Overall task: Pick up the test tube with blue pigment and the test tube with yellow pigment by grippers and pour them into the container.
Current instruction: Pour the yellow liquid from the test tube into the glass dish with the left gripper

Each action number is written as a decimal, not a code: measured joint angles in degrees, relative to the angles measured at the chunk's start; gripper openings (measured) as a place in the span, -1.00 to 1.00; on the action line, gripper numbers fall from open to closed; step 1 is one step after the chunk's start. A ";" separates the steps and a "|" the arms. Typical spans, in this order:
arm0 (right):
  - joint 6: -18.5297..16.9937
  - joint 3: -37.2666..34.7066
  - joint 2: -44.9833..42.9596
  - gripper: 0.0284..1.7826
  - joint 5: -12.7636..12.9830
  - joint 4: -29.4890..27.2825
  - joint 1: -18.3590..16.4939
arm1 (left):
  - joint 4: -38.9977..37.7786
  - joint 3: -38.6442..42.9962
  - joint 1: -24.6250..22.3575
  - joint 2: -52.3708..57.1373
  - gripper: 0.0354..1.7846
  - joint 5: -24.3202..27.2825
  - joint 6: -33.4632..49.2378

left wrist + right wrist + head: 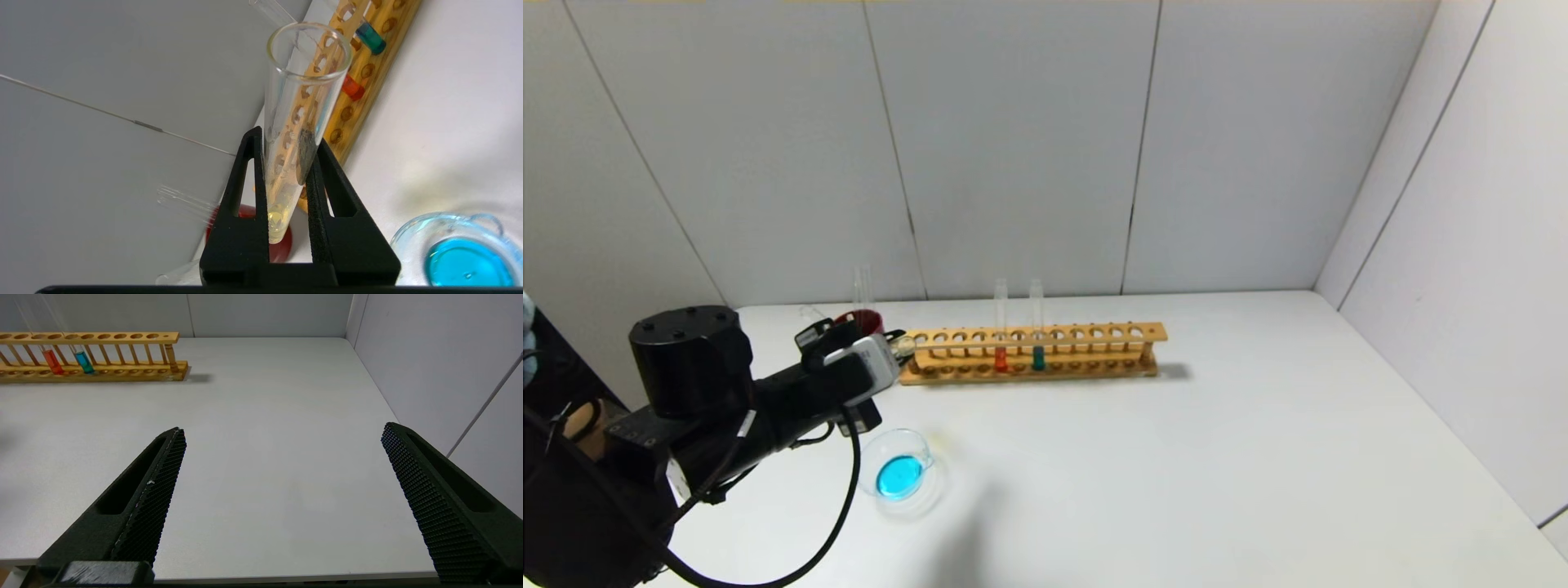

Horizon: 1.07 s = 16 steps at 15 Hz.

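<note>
My left gripper [897, 347] [288, 139] is shut on the test tube with yellow pigment [304, 94], held near the left end of the wooden rack [1033, 353]. A little yellow sits in its rounded tip [276, 220]; its open mouth points towards the rack. The container [903, 474] [457, 253], a low glass dish, holds blue liquid and stands in front of the gripper, nearer me. No blue-tipped tube shows. My right gripper [284, 433] is open and empty above the table's front right, out of the head view.
The rack [367, 73] [90, 355] holds an orange-red tube [1001, 327] and a green-teal tube [1037, 327]. A dark red cup [862, 321] [282, 245] with a clear tube [862, 286] in it stands behind the left gripper. Walls close the back and right.
</note>
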<state>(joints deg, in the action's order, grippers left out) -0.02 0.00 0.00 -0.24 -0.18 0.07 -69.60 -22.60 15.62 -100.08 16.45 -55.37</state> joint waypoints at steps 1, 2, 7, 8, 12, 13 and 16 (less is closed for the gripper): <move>-0.02 0.00 0.00 0.96 0.00 0.00 0.00 | 0.00 0.04 -0.73 0.11 -0.68 1.22 -2.23; -0.02 0.00 0.00 0.96 0.00 0.00 0.00 | 0.02 0.11 -1.15 0.13 -0.68 2.38 -4.52; -0.02 0.00 0.00 0.96 0.02 0.00 -0.02 | 2.86 -0.20 -1.48 0.06 -0.68 7.62 -17.04; -0.05 0.00 0.00 0.96 0.00 0.00 0.00 | 2.90 -0.11 -1.48 -0.02 -0.68 8.00 -18.20; -0.02 0.00 0.00 0.96 0.02 0.00 0.00 | 3.21 0.37 -1.97 -0.61 -0.68 8.80 -20.89; -0.02 0.00 0.00 0.96 0.02 0.02 0.02 | 3.21 0.28 -2.69 -0.74 -0.68 9.20 -21.83; -0.02 0.00 0.00 0.96 0.02 0.00 0.00 | 3.17 -0.24 -5.25 -1.07 -0.68 11.52 -24.75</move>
<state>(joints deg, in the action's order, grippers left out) -0.05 0.00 0.00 -0.22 -0.18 0.07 -66.43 -22.85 10.36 -101.16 27.97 -80.12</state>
